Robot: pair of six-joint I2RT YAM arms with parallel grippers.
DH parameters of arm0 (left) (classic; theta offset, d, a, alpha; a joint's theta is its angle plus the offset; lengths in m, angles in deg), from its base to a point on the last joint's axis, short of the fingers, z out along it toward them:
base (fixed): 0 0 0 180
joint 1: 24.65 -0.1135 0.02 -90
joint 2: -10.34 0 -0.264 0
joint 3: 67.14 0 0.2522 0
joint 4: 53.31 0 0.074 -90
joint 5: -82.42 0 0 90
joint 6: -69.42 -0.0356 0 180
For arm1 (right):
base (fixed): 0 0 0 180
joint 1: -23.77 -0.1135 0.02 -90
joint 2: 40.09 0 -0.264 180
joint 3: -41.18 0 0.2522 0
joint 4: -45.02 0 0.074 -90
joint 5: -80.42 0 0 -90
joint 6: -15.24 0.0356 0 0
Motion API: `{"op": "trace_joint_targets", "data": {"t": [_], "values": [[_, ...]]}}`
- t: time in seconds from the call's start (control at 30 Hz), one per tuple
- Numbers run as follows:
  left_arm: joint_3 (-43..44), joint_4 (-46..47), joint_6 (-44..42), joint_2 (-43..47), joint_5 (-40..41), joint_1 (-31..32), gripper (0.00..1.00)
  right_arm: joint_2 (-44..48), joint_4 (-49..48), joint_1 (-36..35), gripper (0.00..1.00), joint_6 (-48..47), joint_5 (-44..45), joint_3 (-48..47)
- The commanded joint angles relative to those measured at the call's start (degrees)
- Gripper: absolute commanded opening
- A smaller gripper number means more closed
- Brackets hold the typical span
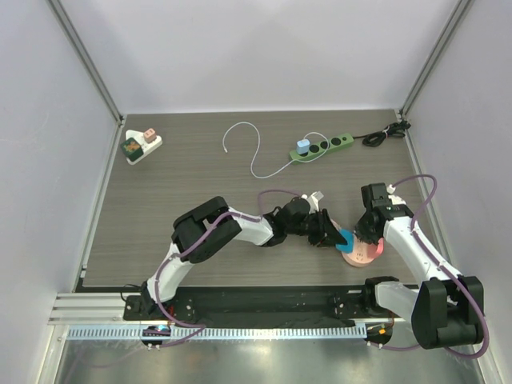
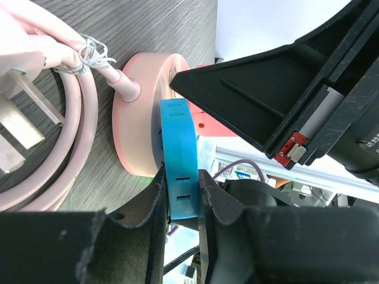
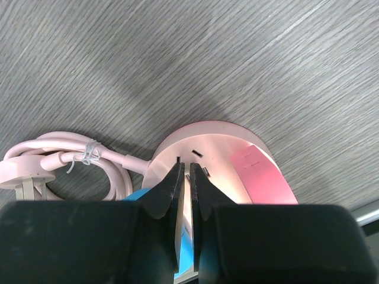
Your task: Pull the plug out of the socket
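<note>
Nearest us, both arms bend inward from their bases and meet over the near right part of the counter (image 1: 200, 172). Our left end effector (image 2: 181, 180) is clamped on the blue plug (image 2: 177, 136), one finger pressed flat to each side. The plug's far end lies against the round pink socket (image 2: 133, 118). We cannot tell whether its pins sit in the socket or are out of it.

Our right end effector (image 3: 186, 177) is all but closed, with only a thin slit between its fingers and nothing in its grip that we can make out. Its tips are at the socket's top face, beside three bare slots (image 3: 197, 155). The socket's pink cord (image 2: 80, 124) is coiled on the counter just beside it and tied with thin wire.

Farther back lies a green power strip (image 1: 324, 147) with a light-blue plug (image 1: 302, 146) seated near its left end. A white cable (image 1: 258, 156) loops beside it, and a black cable (image 1: 384, 134) is bundled at the strip's right end. At the far left sits a white adapter block (image 1: 142, 146) carrying two small things we cannot name.
</note>
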Motion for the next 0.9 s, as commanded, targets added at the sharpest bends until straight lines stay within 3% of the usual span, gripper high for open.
{"op": "trace_joint_targets", "data": {"t": [0.0, 0.1, 0.2, 0.27, 0.7, 0.77, 0.87], "values": [[1.79, 15.67, 0.33, 2.99, -2.41, 0.47, 0.0, -0.8, 0.79, -1.53, 0.14, 1.4, -0.8, 1.34], [2.92, 5.68, -5.39, 5.19, -1.1, 0.73, 0.0, -1.06, 0.79, -2.14, 0.14, 1.58, -1.06, 1.43], [5.29, -5.3, -16.89, 8.7, 1.01, 1.43, 0.0, -1.42, 1.06, -2.5, 0.14, 1.93, -1.15, 1.34], [4.95, -4.84, -21.13, 9.94, 1.38, 1.61, 0.0, -1.33, 1.32, -2.67, 0.14, 2.28, -1.33, 1.51], [6.01, 25.56, -4.45, 0.01, -8.47, 0.29, 0.0, -2.03, 1.41, -2.94, 0.14, 2.64, -1.42, 1.43], [5.57, 25.15, -3.04, 0.44, -7.59, -0.06, 0.0, -1.86, 1.58, -3.02, 0.14, 2.63, -1.33, 1.43], [5.74, 11.22, 1.36, 2.55, -3.38, -0.59, 0.0, -1.86, 1.5, -2.94, 0.14, 2.63, -0.98, 1.34]]}}
